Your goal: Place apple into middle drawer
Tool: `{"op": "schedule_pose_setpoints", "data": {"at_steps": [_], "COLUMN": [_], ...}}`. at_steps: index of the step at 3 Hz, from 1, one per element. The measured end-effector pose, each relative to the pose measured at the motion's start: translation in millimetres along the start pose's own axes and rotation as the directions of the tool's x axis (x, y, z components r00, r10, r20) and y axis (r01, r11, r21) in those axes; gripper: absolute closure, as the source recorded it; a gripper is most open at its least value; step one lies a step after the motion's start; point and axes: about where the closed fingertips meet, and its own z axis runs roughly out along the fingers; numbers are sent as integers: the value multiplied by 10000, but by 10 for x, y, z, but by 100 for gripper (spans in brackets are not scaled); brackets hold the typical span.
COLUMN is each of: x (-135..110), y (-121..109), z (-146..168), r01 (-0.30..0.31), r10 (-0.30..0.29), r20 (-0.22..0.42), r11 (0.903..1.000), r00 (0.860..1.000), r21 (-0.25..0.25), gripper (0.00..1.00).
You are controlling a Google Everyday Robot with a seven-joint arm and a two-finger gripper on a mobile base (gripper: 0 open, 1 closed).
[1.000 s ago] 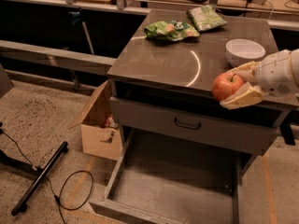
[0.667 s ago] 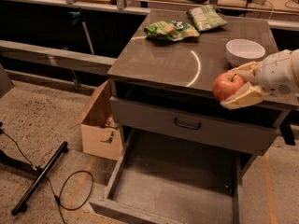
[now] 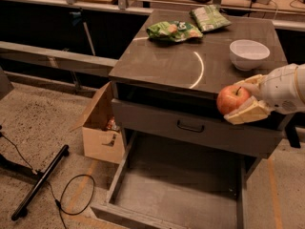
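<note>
**Apple point(image 3: 232, 99) Lowered Slightly at Front Edge of Cabinet Top point(image 3: 181, 61)**

Lowered a little since a second ago, the apple is clamped between the two pale fingers point(image 3: 248, 112) of the gripper point(image 3: 238, 100), which are pressed against its upper and lower sides. It is held in the air off the cabinet top's right front corner, above the pulled-out middle drawer point(image 3: 181, 185). A white bowl point(image 3: 249, 54) is seen behind the gripper, two green snack bags point(image 3: 174, 31) farther back, and a cardboard box point(image 3: 100, 128) beside the cabinet.
</note>
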Motion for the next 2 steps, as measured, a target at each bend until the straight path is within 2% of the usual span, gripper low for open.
{"op": "schedule_pose_setpoints", "data": {"at_steps": [1,2], "x": [142,391], "y": [384,809], "z": [101,382], "r01": [-448,-1020], "r10": [456,1038], "r20": [-305,-596], "r11": [9986,9942], "r00": [9985,9928], "r21": [279,334], "gripper": [100,100]}}
